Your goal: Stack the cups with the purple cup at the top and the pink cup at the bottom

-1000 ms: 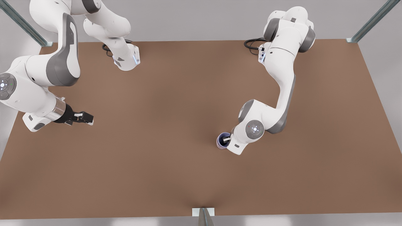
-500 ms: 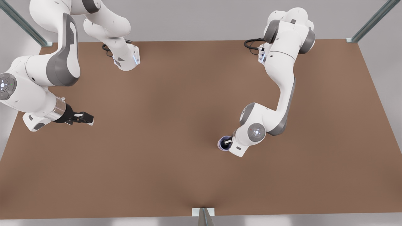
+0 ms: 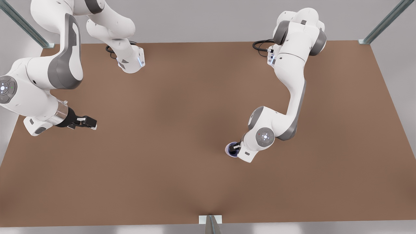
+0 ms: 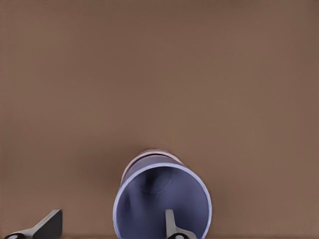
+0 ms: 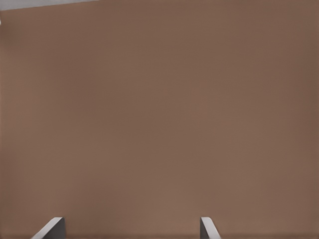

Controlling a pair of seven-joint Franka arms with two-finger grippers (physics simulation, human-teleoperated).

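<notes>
Front view: your left end effector (image 3: 234,148) sits at the purple cup (image 3: 230,150), on the front view's right part of the table (image 3: 182,136). Left wrist view: fingers spread, one finger (image 4: 170,224) inside the purple cup (image 4: 162,201), the other (image 4: 47,225) outside it, well apart. Pink cup (image 4: 149,154) shows as a thin rim just behind the purple one; you cannot tell if they're nested. Your right end effector (image 3: 85,122) waits over bare table at the front view's left, fingers (image 5: 52,226) spread, gripping nothing.

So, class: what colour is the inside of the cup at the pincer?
Bluish-purple inside the purple cup, best seen in the left wrist view.
</notes>
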